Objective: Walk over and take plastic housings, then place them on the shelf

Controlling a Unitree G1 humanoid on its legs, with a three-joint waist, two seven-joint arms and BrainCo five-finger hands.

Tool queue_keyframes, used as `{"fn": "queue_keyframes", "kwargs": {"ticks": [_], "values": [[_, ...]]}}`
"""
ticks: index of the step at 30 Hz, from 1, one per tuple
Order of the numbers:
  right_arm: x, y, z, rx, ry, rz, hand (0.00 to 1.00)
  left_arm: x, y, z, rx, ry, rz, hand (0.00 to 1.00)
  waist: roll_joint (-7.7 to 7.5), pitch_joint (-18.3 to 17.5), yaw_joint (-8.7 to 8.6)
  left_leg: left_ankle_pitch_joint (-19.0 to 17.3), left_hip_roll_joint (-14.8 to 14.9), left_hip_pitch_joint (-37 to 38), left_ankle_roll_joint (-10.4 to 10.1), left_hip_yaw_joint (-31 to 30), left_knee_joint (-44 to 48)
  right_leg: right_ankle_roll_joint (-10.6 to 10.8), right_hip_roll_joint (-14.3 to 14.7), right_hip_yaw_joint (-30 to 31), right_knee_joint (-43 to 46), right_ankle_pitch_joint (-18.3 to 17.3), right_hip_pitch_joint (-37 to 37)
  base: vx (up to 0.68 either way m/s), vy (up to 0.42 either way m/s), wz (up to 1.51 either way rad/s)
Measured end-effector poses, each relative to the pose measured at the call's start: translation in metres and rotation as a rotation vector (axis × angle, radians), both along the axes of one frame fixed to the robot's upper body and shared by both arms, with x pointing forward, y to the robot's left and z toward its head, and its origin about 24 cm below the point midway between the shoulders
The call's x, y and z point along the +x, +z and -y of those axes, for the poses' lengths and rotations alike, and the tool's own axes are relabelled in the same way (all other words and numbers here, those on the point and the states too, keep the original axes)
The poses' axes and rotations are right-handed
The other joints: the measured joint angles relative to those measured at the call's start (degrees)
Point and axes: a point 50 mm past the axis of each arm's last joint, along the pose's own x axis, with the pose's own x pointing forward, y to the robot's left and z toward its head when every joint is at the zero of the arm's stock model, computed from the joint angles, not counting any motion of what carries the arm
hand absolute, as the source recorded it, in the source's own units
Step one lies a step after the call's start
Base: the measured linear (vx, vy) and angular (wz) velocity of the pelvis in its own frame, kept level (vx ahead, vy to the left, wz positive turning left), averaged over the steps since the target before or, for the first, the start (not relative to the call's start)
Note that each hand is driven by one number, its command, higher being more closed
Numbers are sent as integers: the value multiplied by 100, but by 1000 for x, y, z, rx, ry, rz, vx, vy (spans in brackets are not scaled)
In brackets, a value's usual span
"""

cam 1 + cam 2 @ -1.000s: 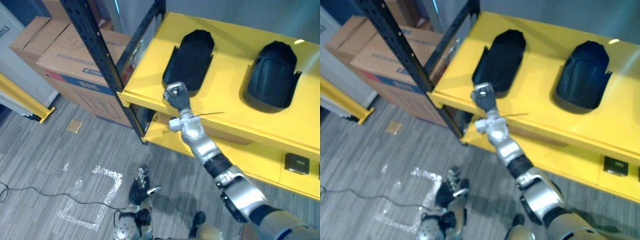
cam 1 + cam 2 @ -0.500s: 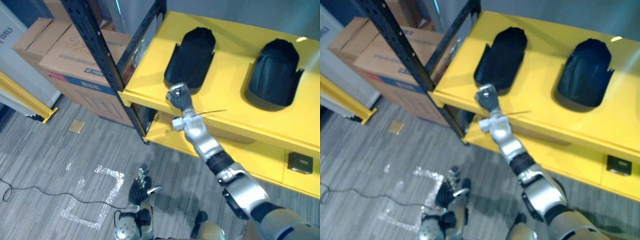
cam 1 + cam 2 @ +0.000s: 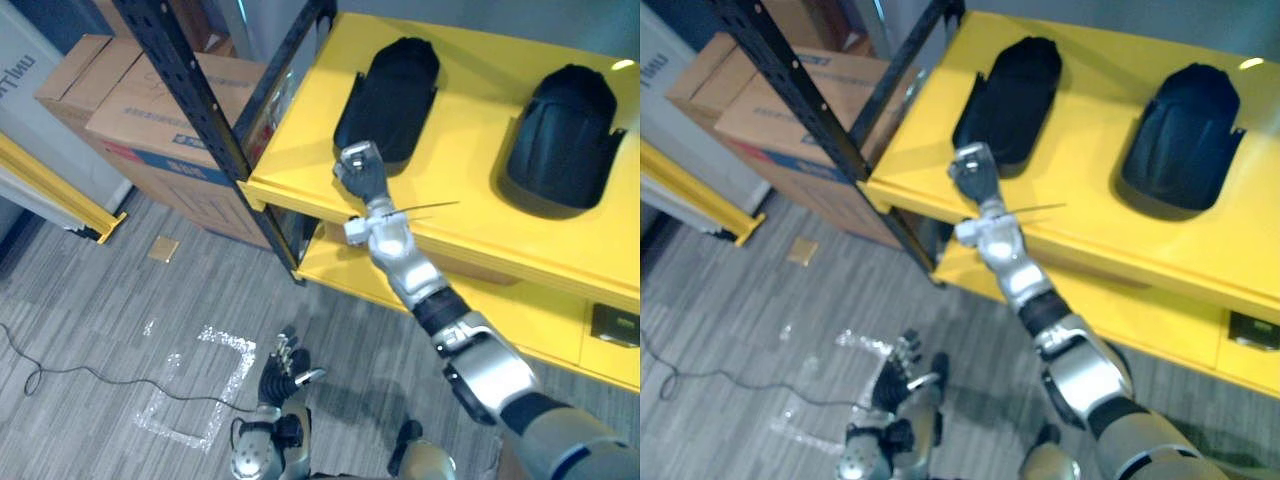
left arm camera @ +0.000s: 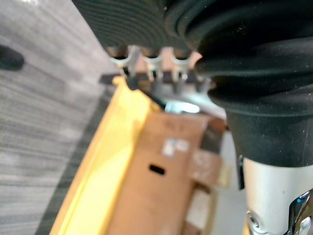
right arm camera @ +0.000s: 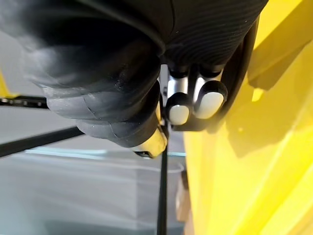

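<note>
Camera shift only; right hand (image 3: pixel 362 172) still at left housing (image 3: pixel 392 95), fingers (image 5: pixel 210 100) curled on it.

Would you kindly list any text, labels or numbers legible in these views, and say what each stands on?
Nothing is legible.
Cardboard boxes: blue and red printed strip on the side, too blurred to read.
White panel at the left edge: dark letters, cut off, unreadable.
Brown carton in the left wrist view: pale stickers, blurred.
Left black housing and right black housing: no print visible.
</note>
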Motion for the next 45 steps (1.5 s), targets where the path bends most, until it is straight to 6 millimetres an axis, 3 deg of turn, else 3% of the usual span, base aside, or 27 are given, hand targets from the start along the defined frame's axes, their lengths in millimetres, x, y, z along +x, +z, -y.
{"fn": "queue_keyframes", "kwargs": {"ticks": [9,12,13,16,18,19,21,23,24,26,27,29,32,37,41,45], "values": [[-4,13,-5,28,43,68,100,2,2,5,-21,-1,12,0,-1,0,-6,1,32,23,-1,26,-1,-8,23,15,-20,-12,10,1,-3,0],[-25,33,-17,98,144,186,100,1,2,5,-20,-3,14,0,-42,15,-23,-6,69,136,1,123,-2,-9,71,52,-170,44,142,4,-26,-12],[-43,42,-23,145,210,258,0,1,1,4,-19,1,12,0,-102,26,-34,-11,74,240,7,244,-2,-7,83,91,-286,102,230,13,-17,-24],[-85,49,-24,251,323,355,0,-2,-1,0,-15,20,-1,0,-336,-84,-238,-26,71,401,23,510,-3,-8,91,210,-516,215,383,33,-9,-30],[-105,42,-6,325,304,367,0,-3,-4,-4,2,36,-12,0,-550,-220,-391,-32,79,494,28,716,-3,-6,92,385,-627,305,400,26,6,-45],[-113,31,17,366,227,352,0,-3,-6,-8,16,55,-25,0,-689,-307,-480,-56,87,575,21,892,-4,-10,89,512,-669,342,405,0,14,-49],[-124,4,64,388,34,293,0,-5,-13,-14,63,85,-58,0,-807,-471,-635,-142,121,643,9,1066,-27,-9,108,682,-753,407,384,-19,19,-53],[-146,-47,123,332,-251,120,0,-10,-28,-24,112,152,-156,0,-840,-641,-822,-295,148,734,-5,1347,-37,-19,117,962,-889,479,296,-52,46,-60],[-154,-62,135,316,-318,54,0,-13,-34,-29,123,179,-188,0,-837,-714,-869,-320,155,735,-14,1447,-38,-30,113,1025,-909,478,246,-43,56,-65],[-193,-130,173,238,-522,-262,0,-27,-52,-56,162,338,-300,0,-794,-869,-1115,-388,195,846,-30,1708,-37,-40,136,1300,-987,549,182,5,31,-62],[-206,-150,181,219,-565,-357,0,-31,-57,-64,176,366,-328,0,-784,-902,-1170,-407,210,895,-46,1766,-37,-34,146,1341,-997,555,196,15,-4,-43],[-262,-223,201,183,-724,-717,0,-48,-71,-92,217,464,-422,0,-714,-1077,-1343,-448,261,961,-94,1858,-37,-36,194,1436,-1015,556,197,18,-27,-24],[-308,-276,206,166,-787,-1021,0,-60,-84,-114,247,496,-512,0,-674,-1144,-1399,-459,292,1055,-109,1902,-37,-44,221,1464,-1045,562,279,2,-22,-10],[-322,-322,190,223,-744,-1319,0,-75,-103,-126,268,481,-666,0,-731,-1314,-1316,-483,298,1176,-131,1898,-38,-57,227,1450,-1121,574,438,0,0,0],[-338,-342,177,490,-849,-1456,0,-101,-121,-125,243,507,-834,0,-786,-1443,-1201,-531,285,1236,-119,1846,-39,-59,227,1398,-1218,573,599,27,-9,7],[-357,-351,164,620,-901,-1567,0,-128,-131,-123,211,552,-978,0,-842,-1429,-1148,-555,280,1352,-153,1853,-39,-78,226,1385,-1282,565,739,41,-8,-2]]}}
